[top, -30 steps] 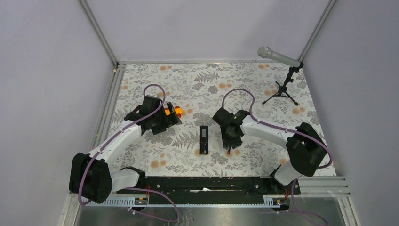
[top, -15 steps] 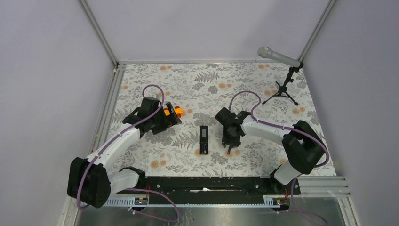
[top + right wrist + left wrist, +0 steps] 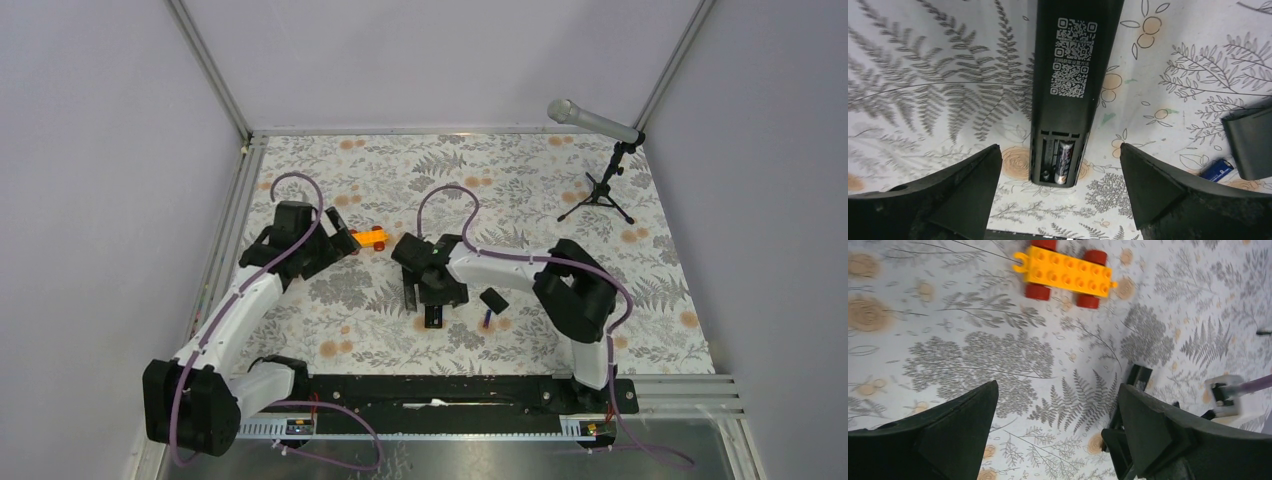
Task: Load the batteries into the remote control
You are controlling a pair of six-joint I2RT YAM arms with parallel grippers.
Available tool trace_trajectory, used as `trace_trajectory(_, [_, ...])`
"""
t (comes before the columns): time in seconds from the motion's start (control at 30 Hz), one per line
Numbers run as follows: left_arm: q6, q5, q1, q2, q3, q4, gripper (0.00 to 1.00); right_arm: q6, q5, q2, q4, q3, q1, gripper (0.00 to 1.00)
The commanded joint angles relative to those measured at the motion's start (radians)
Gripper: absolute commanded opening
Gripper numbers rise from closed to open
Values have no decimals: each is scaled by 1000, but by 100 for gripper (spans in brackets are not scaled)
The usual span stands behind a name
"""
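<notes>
The right claw (image 3: 1058, 149) hangs spread wide over the remote control (image 3: 1073, 50), one finger to each side and neither touching it. The remote lies back-up on the floral tablecloth (image 3: 520, 190) near the middle of the table, with two QR codes printed one above the other. Its battery bay is uncovered at the near end. One battery (image 3: 1064, 160) sits in the right-hand slot. The second battery (image 3: 1215, 170), the blue one, lies loose on the cloth to the right, just beside the single small black cover (image 3: 1248, 145). That makes two batteries: one in, one out.

The left claw (image 3: 1058, 395) is also spread wide and holds nothing. It hovers over bare cloth on the left of the table. One orange toy car (image 3: 1068, 272) stands a little beyond it, and I count four red wheels. One microphone on a stand (image 3: 595, 120) sits at the far right corner, well apart from both arms.
</notes>
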Motion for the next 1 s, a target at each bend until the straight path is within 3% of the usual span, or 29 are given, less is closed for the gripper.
trace_trajectory(0.0, [-4,-37,75,-52,2,-27,99,31,37,32,-24,28,3,93])
trace_trajectory(0.27, [-31,89,100,-73,-67,36,99,29,-2,91,-64,46,8,59])
trace_trajectory(0.5, [-85,286,99,-53,-152,171,99,24,-4,46,-26,-6,8,37])
trace_trajectory(0.73, [-152,522,20,52,-228,416,97,-46,-8,-96,133,-99,4,34])
trace_trajectory(0.97, [-217,528,-129,234,-178,564,95,-76,-135,-185,229,-174,-13,34])
